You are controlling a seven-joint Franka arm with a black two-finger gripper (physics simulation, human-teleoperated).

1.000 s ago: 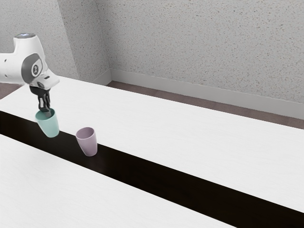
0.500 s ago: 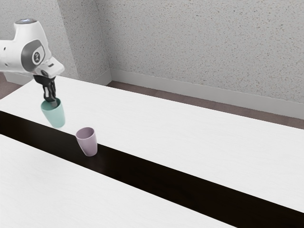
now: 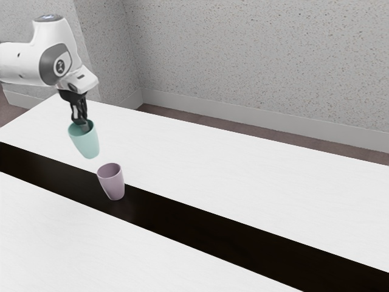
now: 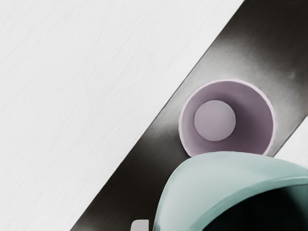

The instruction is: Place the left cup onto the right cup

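Moving above the desk (image 3: 243, 176), my fingers (image 3: 79, 117) hold the teal cup (image 3: 84, 139) by its rim, now nearer the purple cup (image 3: 111, 180).

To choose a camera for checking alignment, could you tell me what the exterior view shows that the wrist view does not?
Exterior: the white arm and black gripper, shut on the rim of the pale teal tapered cup, held above the table. Wrist: the round inner floor of the mauve tapered cup. Both: both cups and the dark strip.
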